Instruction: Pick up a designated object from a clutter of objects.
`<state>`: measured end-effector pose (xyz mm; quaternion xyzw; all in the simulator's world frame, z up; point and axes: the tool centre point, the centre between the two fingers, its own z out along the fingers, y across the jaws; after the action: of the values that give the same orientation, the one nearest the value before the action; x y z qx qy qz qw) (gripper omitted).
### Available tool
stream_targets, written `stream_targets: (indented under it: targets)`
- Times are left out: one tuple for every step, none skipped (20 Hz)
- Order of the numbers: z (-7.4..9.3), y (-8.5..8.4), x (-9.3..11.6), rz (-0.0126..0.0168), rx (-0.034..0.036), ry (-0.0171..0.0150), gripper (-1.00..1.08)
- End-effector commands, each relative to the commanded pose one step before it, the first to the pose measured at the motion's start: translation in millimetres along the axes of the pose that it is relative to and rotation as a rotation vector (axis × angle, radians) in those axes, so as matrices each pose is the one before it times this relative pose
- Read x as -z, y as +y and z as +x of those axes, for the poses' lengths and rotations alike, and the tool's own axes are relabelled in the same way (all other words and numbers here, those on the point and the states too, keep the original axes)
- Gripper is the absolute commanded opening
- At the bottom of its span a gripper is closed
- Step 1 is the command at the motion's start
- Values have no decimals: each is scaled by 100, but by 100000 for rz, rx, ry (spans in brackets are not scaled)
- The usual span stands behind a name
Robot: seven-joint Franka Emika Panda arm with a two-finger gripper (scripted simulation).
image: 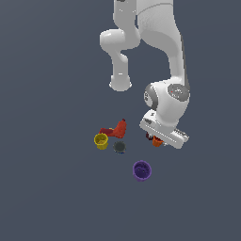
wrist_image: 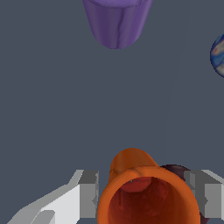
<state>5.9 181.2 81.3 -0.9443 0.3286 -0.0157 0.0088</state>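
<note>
The small orange cup stands with its mouth toward the wrist camera, between my two fingers. The pads touch its sides, so my gripper is shut on it. In the exterior view the cup shows as an orange patch just under the hand, and my gripper is low over the floor. I cannot tell if the cup is off the ground. A dark maroon lump sits right behind the cup.
The larger purple cup stands apart, nearer in the exterior view; it also shows in the wrist view. The yellow cup, red angular piece and dark grey round piece lie toward the exterior view's left.
</note>
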Motion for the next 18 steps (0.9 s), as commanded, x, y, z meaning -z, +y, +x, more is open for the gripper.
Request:
stream_targets:
  targets:
    - [-259,552,1249,3,43,-8,-100]
    - [-135,276,564,-51,23,-41,-100]
    - [-144,295,606,-51,23,-41,-100]
    - [-152,314,648,-50,23,-41,-100]
    - [-161,334,690,-50,23,-42,-100]
    - [-172,348,718,-70,32,-60,-100]
    - [-180,365,754,-70,32,-60,-100]
    - [-178,372,775,-49,23,-43,-100]
    - [-180,366,762,-68,32,-62,-100]
    - [-180,366,764,-67,32,-63,-100]
    - [-180,366,767,-66,32,-64,-100]
    - [-180,369,776,-57,27,-56,-100]
    - [-181,366,773,-65,32,-66,-100]
    - [-180,373,791,-45,22,-47,-100]
    - [-181,367,782,-63,32,-67,-100]
    - [-182,369,787,-63,32,-68,-100]
    - [-182,370,793,-62,32,-68,-100]
    - [-183,372,800,-62,32,-69,-100]
